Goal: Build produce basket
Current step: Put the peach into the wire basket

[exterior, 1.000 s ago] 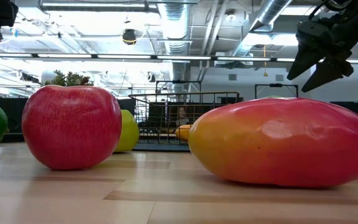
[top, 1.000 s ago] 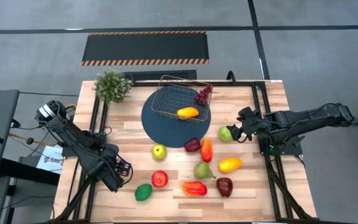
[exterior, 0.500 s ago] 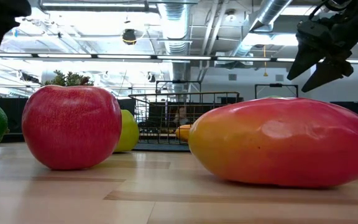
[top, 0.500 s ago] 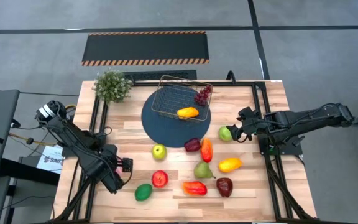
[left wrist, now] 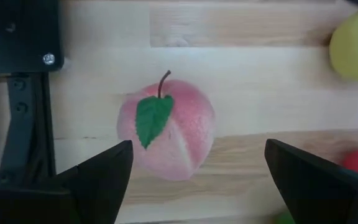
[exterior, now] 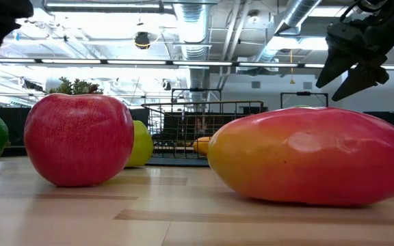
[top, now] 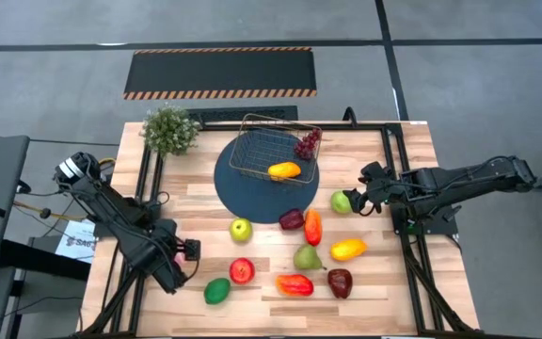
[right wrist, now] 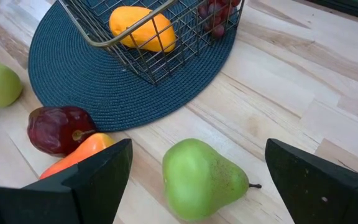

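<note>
The left gripper (left wrist: 191,180), fingers spread wide and empty over the peach (left wrist: 166,127), should centre, then drop straight before closing

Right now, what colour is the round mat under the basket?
Dark blue. The mat under the basket shows best in the right wrist view.

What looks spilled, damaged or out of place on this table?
Nothing stands out. The basket sits upright on the blue mat, holding an orange fruit and grapes. The other produce lies loose on the table, unspilled. A peach lies below the open left gripper.
</note>
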`<state>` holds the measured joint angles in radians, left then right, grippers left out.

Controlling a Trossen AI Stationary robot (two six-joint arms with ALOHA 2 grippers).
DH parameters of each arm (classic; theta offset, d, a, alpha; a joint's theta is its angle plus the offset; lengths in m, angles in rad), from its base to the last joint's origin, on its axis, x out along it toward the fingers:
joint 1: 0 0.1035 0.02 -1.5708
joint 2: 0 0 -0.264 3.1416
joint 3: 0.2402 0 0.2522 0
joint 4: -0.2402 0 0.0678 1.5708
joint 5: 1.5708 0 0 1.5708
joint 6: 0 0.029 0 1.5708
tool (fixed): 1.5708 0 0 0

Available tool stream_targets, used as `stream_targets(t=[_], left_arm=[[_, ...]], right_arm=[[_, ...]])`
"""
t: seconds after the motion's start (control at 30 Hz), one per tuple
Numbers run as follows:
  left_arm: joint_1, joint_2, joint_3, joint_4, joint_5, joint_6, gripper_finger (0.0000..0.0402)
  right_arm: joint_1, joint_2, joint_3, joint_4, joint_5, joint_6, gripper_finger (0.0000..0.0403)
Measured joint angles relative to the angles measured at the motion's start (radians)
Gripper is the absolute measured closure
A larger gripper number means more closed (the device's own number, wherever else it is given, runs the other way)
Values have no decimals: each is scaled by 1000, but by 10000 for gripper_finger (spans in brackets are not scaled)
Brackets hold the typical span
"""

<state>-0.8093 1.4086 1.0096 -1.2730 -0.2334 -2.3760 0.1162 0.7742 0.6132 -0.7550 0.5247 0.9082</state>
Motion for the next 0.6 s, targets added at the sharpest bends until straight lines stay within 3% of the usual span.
stream_targets(t=[0.4,0.6], left_arm=[[4,0,0,-3,-38,63,51],[5,0,-1,-37,85,-9,51]], right_arm=[[0,0,0,0,0,-1,17],[0,0,0,0,0,-20,17]])
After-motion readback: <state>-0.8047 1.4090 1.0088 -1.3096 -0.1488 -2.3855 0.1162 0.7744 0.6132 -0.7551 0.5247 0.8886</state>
